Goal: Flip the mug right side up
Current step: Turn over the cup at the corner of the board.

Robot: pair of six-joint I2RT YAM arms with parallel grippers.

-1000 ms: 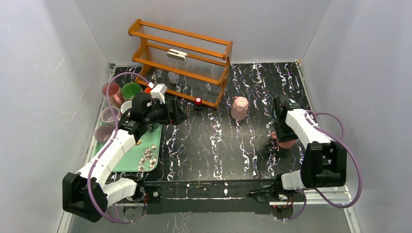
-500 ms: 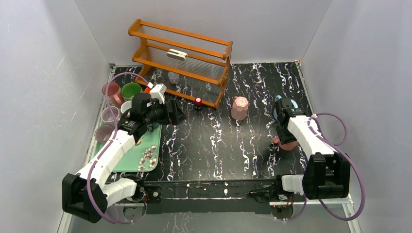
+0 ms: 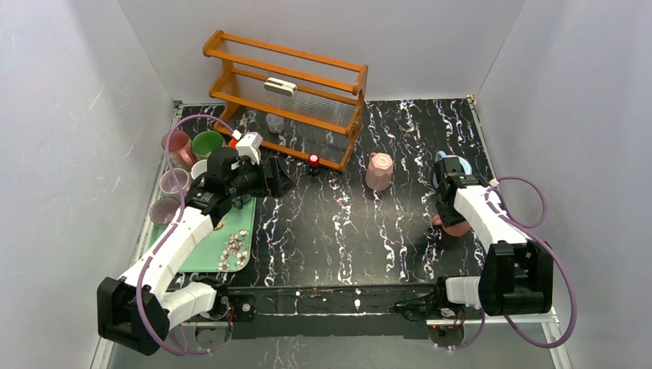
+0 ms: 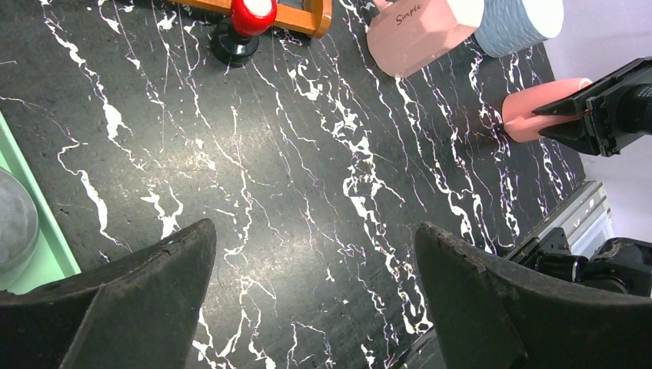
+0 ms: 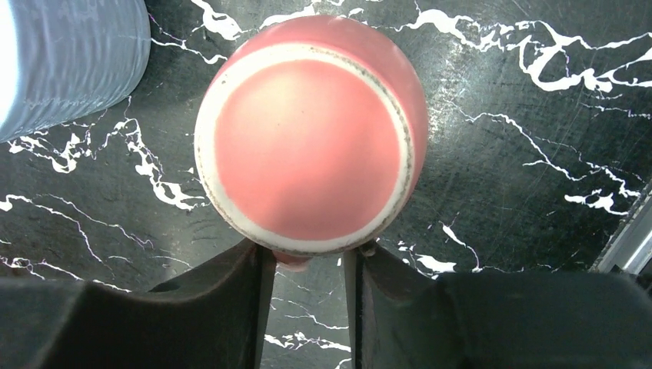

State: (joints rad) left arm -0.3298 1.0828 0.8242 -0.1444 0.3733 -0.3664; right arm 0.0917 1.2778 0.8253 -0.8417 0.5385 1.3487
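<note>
Crowding the inverted mug (image 5: 307,146): blue cup (image 5: 69,54) just beside. R gripper (image 5: 307,254) pinches mug handle, unclear even in wrist view. L gripper (image 4: 314,227) agape.

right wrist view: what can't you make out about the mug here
- Handle: only a sliver shows between the right gripper fingers in the right wrist view. The mug body covers the rest, so the grip is unclear.
- Mouth: faces the table, hidden in every view.
- Top view: the right arm covers most of the mug.
- Blue cup: cut off by the right wrist frame's top-left corner.
</note>
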